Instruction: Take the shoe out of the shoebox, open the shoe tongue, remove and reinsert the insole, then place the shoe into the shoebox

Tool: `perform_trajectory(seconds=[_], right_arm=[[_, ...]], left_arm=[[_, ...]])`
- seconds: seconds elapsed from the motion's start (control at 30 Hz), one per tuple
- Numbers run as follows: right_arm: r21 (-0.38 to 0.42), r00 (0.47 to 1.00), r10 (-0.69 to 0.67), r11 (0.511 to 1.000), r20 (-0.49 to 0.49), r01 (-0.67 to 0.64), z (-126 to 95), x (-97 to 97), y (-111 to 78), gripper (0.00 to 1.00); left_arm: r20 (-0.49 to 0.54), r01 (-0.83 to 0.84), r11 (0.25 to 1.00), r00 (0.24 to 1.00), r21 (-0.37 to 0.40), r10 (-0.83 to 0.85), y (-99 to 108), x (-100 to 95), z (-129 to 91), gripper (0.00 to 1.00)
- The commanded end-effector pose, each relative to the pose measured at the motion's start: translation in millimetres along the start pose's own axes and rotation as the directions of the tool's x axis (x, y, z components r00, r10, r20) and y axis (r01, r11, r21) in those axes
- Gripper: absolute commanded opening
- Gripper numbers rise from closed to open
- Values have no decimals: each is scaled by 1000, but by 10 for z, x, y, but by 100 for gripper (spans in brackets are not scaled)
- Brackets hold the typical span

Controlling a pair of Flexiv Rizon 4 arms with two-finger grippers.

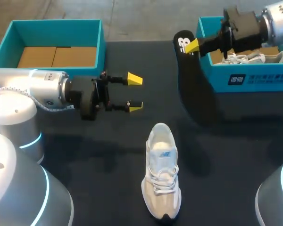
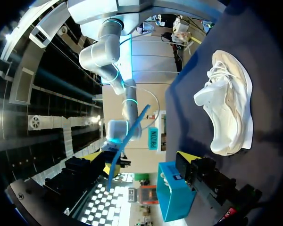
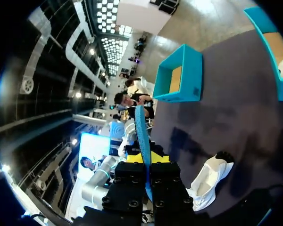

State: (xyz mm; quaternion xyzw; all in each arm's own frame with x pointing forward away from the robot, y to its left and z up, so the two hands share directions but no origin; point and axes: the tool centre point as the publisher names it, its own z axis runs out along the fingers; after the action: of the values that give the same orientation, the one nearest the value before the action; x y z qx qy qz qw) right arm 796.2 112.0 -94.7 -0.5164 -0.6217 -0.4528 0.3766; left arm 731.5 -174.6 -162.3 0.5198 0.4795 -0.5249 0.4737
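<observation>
Right gripper (image 1: 194, 47) is clamping the black insole (image 1: 193, 89) beside the shoebox (image 1: 273, 81). Left gripper (image 1: 135, 92) is hovering, fingers apart, near the shoe (image 1: 162, 169).

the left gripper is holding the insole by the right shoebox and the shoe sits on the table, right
No, the right gripper holds the insole by the right shoebox; the head view shows it. The shoe does sit on the table.

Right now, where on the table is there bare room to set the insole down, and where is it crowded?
Free: the table between shoe and right shoebox, and between the shoe and the left end effector. Crowded: beside the right shoebox, where the insole hangs.
</observation>
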Motion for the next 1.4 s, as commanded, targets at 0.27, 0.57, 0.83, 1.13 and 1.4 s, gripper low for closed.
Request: perform_trajectory(seconds=[0.27, 0.57, 0.83, 1.13, 1.4], right_arm=[[-43, 999, 37, 998, -17, -37, 353, -81, 236, 0], [-18, 996, 87, 996, -31, -87, 548, -171, 402, 0], [-18, 995, 98, 995, -33, -98, 573, -191, 447, 0], [-18, 995, 98, 995, -33, -98, 573, -191, 447, 0], [-18, 995, 98, 995, -33, -98, 573, -191, 447, 0]], left_arm=[[1, -1, 1000, 1000, -3, 1, -6, 7, 15, 100], [1, -1, 1000, 1000, -3, 1, -6, 7, 15, 100], [1, -1, 1000, 1000, -3, 1, -6, 7, 15, 100], [10, 3, 1000, 1000, 2, -3, 37, 31, 16, 100], [31, -54, 998, 998, -32, 55, 176, 15, 172, 100]])
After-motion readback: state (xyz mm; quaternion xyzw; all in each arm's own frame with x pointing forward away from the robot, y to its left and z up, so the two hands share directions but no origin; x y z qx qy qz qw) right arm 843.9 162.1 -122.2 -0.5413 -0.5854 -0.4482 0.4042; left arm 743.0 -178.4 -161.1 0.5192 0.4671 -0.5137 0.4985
